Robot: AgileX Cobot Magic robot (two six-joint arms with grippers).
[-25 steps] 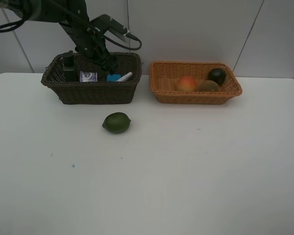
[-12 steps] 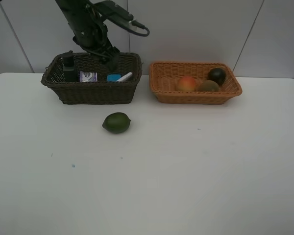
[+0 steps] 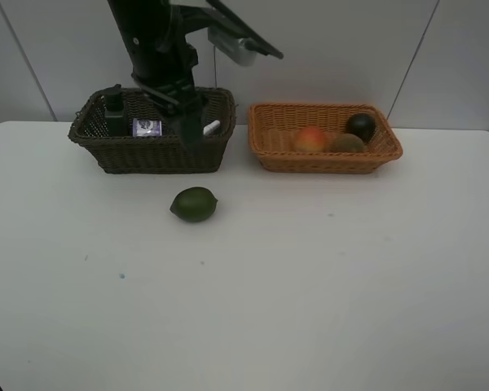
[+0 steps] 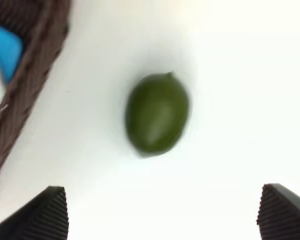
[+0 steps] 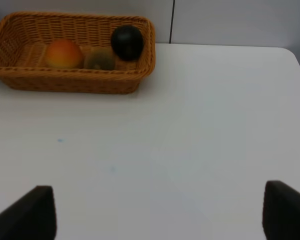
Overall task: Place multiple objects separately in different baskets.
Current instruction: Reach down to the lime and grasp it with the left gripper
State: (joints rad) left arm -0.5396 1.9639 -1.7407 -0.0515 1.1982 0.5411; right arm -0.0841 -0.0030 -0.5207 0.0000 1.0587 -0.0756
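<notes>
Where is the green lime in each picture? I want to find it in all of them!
Exterior high: the green lime lies on the white table, in front of the dark brown basket.
Left wrist: the green lime fills the middle of the picture, beside the dark brown basket.
Right wrist: not in this picture.
Shared landmark: the dark brown basket, next to the lime in both views.

Your high exterior view looks down across the white table (image 3: 310, 309) toward the back wall, both baskets in frame. Your left wrist view looks close down on the lime (image 4: 156, 114) beside the dark basket (image 4: 20, 95). Your right wrist view faces the tan basket (image 5: 70, 80) from farther off, shared with the exterior.
</notes>
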